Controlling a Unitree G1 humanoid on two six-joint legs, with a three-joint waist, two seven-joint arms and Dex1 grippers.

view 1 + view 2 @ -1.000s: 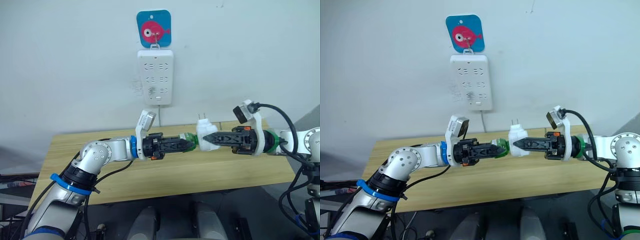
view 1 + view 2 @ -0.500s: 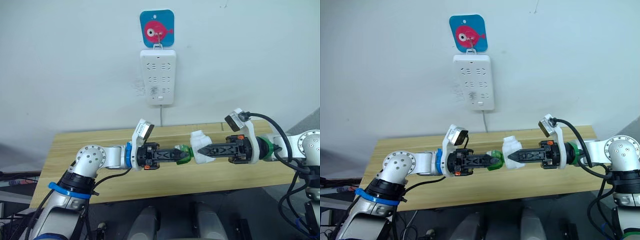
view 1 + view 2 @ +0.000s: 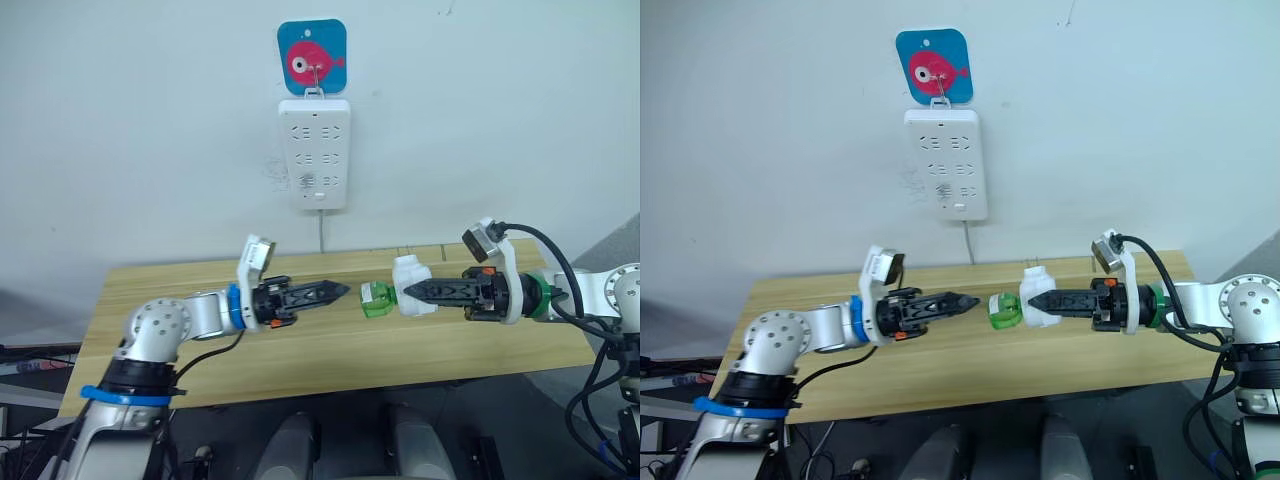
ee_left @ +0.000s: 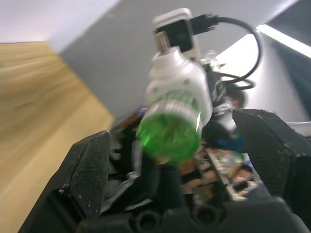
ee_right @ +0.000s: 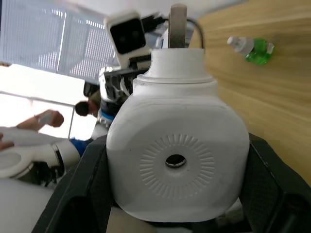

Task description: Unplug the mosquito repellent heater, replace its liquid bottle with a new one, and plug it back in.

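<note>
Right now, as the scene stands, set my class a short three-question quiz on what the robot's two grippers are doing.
1. True or false: the left gripper is clamped on the green bottle.
2. What does the right gripper hold? A) the mosquito repellent heater B) a cable C) nothing
3. Fill in: the power strip hangs on the ____.

Key
1. False. The left gripper is apart from the bottle, which sits on the heater's end.
2. A.
3. Wall.
</note>
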